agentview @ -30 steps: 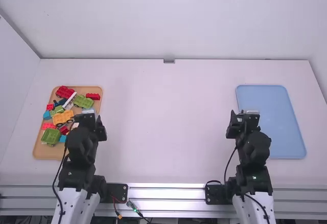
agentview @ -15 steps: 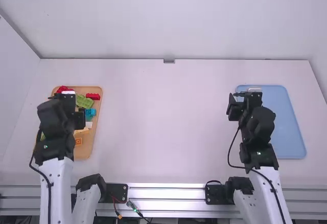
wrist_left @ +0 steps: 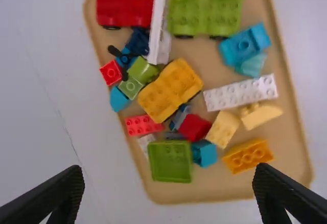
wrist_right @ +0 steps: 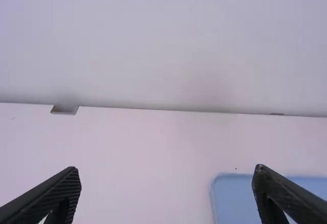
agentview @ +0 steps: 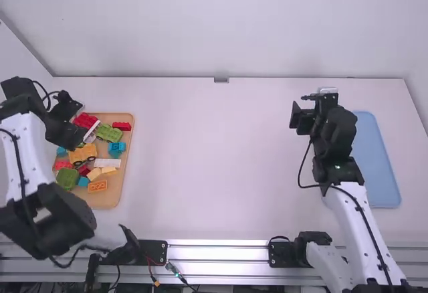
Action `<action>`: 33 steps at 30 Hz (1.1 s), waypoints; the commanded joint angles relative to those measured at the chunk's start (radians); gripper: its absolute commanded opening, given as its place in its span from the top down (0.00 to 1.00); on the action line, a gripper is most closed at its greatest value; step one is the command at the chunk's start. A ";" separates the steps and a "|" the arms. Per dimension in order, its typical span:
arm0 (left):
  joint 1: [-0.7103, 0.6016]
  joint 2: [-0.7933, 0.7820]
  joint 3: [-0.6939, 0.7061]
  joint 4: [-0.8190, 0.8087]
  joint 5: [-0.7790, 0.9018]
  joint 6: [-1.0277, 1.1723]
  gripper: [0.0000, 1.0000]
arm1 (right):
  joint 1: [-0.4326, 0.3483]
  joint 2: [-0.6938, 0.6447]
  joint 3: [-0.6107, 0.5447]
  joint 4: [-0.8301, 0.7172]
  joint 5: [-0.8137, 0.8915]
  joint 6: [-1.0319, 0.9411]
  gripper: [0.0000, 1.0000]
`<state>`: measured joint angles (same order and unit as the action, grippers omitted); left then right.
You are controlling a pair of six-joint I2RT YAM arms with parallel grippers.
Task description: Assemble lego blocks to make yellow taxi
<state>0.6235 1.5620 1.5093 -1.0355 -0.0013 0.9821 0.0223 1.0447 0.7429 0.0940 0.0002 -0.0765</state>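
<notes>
Well, the left gripper (agentview: 76, 120) hangs by the tan tray (wrist_left: 204, 192), fingers apart — the yellow wheeled block (wrist_left: 171, 88) lies inside. The right gripper (agentview: 311, 107), near the blue tray (agentview: 374, 166), has parted fingers too.

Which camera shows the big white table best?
The high view: it takes in most of the white table, out to its far edge. The right wrist view shows the table's far part; the left wrist view shows pieces in the tan tray.
</notes>
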 commanded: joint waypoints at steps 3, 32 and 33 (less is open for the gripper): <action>0.042 0.149 0.103 -0.024 -0.033 0.267 0.07 | 0.024 0.058 0.076 0.010 0.001 -0.005 0.07; 0.031 0.467 0.178 -0.045 0.059 0.848 0.01 | 0.123 0.126 0.126 0.033 0.001 0.080 0.01; 0.026 0.467 0.172 -0.043 0.049 0.848 0.02 | 0.123 0.126 0.126 0.033 0.001 0.080 0.01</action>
<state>0.6724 2.0262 1.6951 -1.0721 0.0437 1.8019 0.1406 1.1633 0.8257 0.1238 -0.0002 -0.0029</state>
